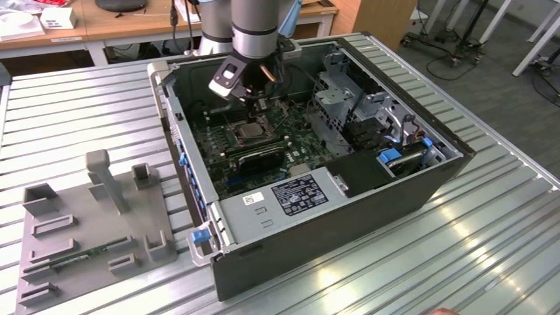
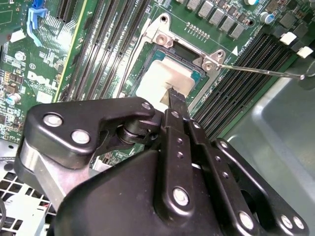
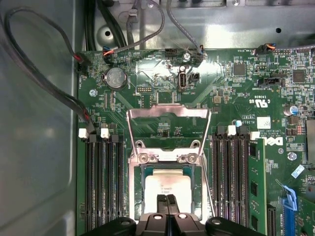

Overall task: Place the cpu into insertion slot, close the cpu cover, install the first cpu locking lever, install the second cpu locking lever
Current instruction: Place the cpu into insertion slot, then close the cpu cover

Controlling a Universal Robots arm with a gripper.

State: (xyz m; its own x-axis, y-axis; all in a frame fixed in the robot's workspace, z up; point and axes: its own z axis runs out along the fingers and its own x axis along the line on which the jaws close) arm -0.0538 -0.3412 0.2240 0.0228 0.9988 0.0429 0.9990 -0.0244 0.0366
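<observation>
We find the black claw (image 3: pixel 166 198) pinched shut, holding nothing. Directly beneath its tips the silvery-tan square metal cpu (image 3: pixel 167 183) sits in the dark, metal-rimmed insertion slot (image 3: pixel 135 191) (the silvery metal-frame cpu cover (image 3: pixel 167 112) is swung open beyond it).

The motherboard (image 3: pixel 147 83) is green, with black memory slots (image 3: pixel 103 187) in parallel rows. The cpu (image 3: pixel 167 184) is pale silvery-tan, edged teal. The cover (image 3: pixel 167 114) is silver, the claw (image 3: pixel 167 200) black, a clip (image 3: pixel 289 206) blue, and the counter (image 1: pixel 88 118) ribbed silver-grey.
</observation>
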